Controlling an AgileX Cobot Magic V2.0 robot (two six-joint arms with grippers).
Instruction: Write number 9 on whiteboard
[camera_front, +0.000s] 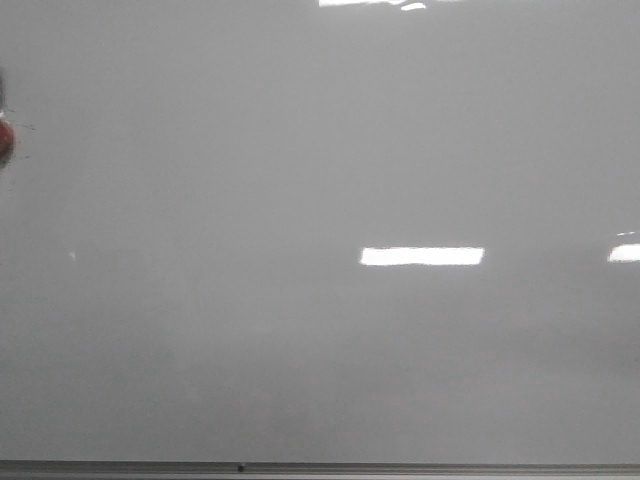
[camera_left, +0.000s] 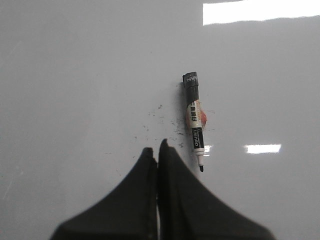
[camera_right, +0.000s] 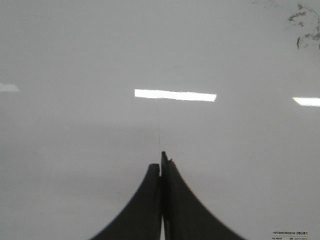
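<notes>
front view: the whiteboard (camera_front: 320, 300) fills nearly the whole frame, glossy grey-white, with bright light reflections at centre right, at the far right edge and along the top. its thin grey metal edge strip (camera_front: 320, 467) runs along the bottom of the frame. at the far left edge, upper part, a small red and dark object (camera_front: 4, 135) pokes in, too cropped to identify. neither arm shows here, and no drawn line is visible on the board.

left wrist view: the left gripper (camera_left: 158, 150) sits at the bottom centre, its two dark fingers pressed together with nothing between them. just right of the fingertips a marker (camera_left: 194, 122) lies on the board, black cap toward the top of the frame, bare tip toward the bottom, with a reddish patch at its middle. small dark specks (camera_left: 160, 120) are scattered left of the marker.

right wrist view: the right gripper (camera_right: 162, 162) at bottom centre is likewise closed, empty. dark smudges (camera_right: 305, 27) mark the upper right corner. a small printed label (camera_right: 292, 234) shows at the lower right. the number 9 is not visible in any view.
</notes>
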